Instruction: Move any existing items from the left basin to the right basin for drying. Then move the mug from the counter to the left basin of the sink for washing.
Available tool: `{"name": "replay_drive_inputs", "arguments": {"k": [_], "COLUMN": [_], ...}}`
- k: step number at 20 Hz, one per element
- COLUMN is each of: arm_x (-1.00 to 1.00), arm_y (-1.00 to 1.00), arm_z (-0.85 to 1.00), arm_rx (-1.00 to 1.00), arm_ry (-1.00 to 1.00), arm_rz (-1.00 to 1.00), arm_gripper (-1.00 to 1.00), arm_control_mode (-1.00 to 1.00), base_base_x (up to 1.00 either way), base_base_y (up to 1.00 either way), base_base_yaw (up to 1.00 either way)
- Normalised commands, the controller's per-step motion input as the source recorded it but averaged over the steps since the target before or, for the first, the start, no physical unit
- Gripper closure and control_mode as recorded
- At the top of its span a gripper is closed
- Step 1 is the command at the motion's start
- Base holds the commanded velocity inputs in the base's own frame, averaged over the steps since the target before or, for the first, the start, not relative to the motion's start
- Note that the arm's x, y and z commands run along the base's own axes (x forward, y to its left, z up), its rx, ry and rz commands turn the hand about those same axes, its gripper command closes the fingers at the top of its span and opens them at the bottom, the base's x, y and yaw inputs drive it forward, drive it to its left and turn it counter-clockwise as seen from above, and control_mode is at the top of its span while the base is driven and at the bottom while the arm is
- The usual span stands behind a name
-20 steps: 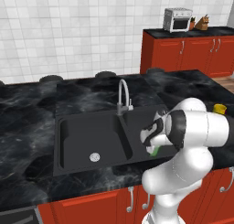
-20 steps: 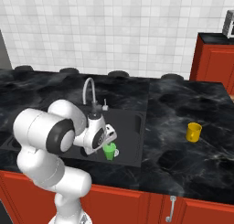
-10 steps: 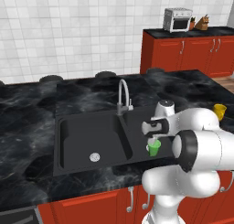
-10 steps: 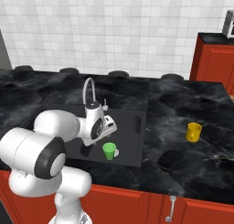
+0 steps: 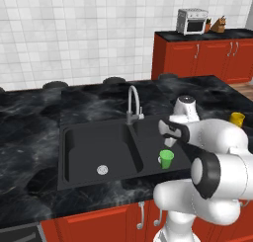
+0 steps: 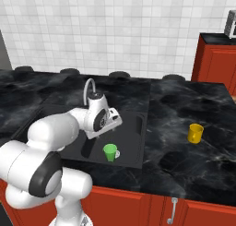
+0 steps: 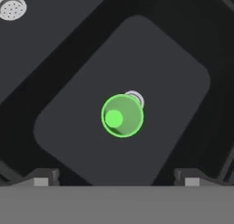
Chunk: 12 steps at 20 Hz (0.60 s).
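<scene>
- Counter (image 5: 29, 127): glossy black marble-look worktop with white veins on red cabinets; carries the sink and the mug
- Sink (image 5: 66, 181): black double bowl, curved silver faucet (image 5: 132, 100) at 12 o'clock above the divider
- Left basin (image 5: 89, 152): the wider bowl, round silver drain (image 5: 102, 170) on its floor, no items in it
- Right basin (image 6: 131, 149): the narrower bowl; holds the green cup, which stands over its drain
- Gripper (image 7: 116, 175): jaws spread fully wide, holding nothing, hanging above the right basin and looking straight down; the cup sits at 12 o'clock from the fingertips in the hand view, well apart from them
- Mug (image 6: 195, 133): yellow-orange, side handle, upright on the counter at 3 o'clock from the sink, untouched; judged light, rigid, smooth and liable to slip; best taken across the rim wall or the body, clear of the handle
- Green cup (image 5: 166, 159): upright, handleless, tapered; judged light and stiff, easily tipped
- Writing, brands, labels: none legible on any item
</scene>
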Motion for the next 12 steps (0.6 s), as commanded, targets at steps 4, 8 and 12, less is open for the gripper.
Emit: {"name": "replay_drive_inputs", "arguments": {"k": [4,8,12], "arm_x": [-0.06,-0.1,-0.1], "arm_y": [-0.33,-0.35,-0.42], "arm_z": [0.43,0.45,0.45], "arm_rx": [0.0,0.0,0.0], "arm_ry": [0.0,0.0,0.0], "arm_rz": [-0.06,-0.08,-0.11], "arm_gripper": [-1.0,-1.0,-1.0], "arm_control_mode": [-1.0,-1.0,-1.0], "base_base_x": [0.0,0.0,0.0], "base_base_y": [0.0,0.0,0.0], "base_base_yaw": [0.0,0.0,0.0]}}
